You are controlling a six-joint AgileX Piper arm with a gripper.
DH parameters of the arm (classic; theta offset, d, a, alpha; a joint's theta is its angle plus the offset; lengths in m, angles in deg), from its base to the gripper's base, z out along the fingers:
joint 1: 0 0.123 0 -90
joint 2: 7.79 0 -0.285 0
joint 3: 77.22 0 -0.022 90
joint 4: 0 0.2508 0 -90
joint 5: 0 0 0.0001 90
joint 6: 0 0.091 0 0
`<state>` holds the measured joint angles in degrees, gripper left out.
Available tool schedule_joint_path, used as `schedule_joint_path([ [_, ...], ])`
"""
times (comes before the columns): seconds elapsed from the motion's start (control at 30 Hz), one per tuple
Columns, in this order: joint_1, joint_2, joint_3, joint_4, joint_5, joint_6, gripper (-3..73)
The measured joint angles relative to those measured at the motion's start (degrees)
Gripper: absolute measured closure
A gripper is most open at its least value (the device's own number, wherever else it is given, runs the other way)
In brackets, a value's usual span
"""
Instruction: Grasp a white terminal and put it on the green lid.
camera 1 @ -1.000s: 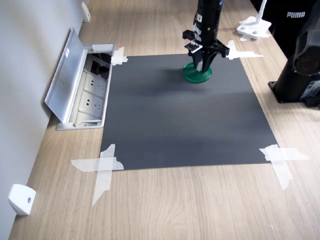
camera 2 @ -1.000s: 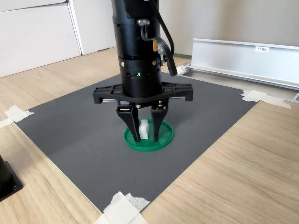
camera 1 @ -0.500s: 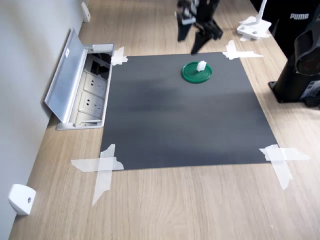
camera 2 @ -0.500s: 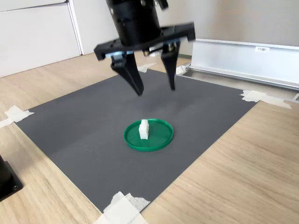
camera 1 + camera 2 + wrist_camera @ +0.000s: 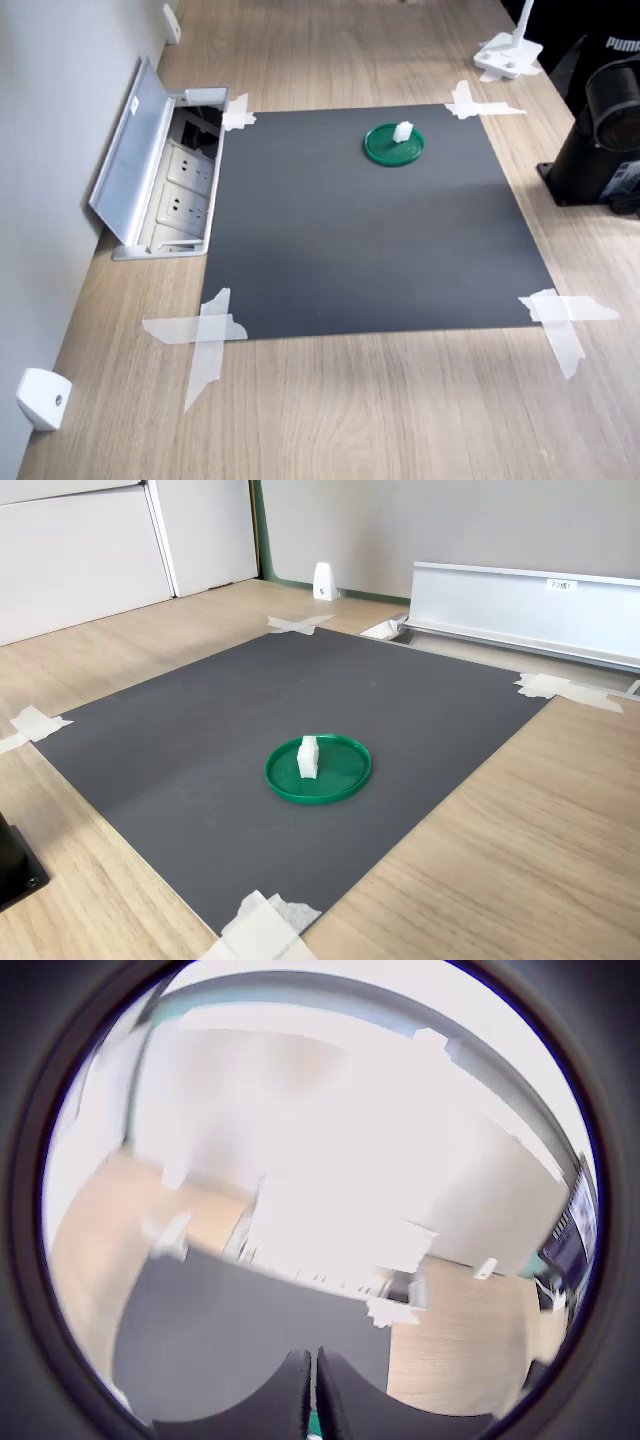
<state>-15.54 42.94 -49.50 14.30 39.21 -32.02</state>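
Tiny white plastic terminal stands upright on the round green plastic lid, near its centre; any bump topples it. Gripper looks clenched, holding nothing.

- Above the green lid and the white terminal standing on it, nothing blocks access in both exterior views.
- Open socket box flanks the black mat on the first exterior view's left.

The first exterior view looks steeply down on the tabletop from beyond one mat edge. The second exterior view sits low and near, facing across a mat corner. The wrist view tilts outward over the mat; all three share it.
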Motion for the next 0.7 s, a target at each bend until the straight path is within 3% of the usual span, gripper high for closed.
schedule_joint_path([
  [0.17,1.46,-8.23,7.49,-0.07,-7.29,13.76,70.0],
  [0.27,3.99,-12.61,12.34,-0.07,-8.33,17.96,70.0],
  [0.4,6.75,-18.78,18.55,-0.07,-8.34,19.24,70.0],
  [0.7,7.13,-32.68,28.78,-0.34,-12.23,19.44,70.0],
])
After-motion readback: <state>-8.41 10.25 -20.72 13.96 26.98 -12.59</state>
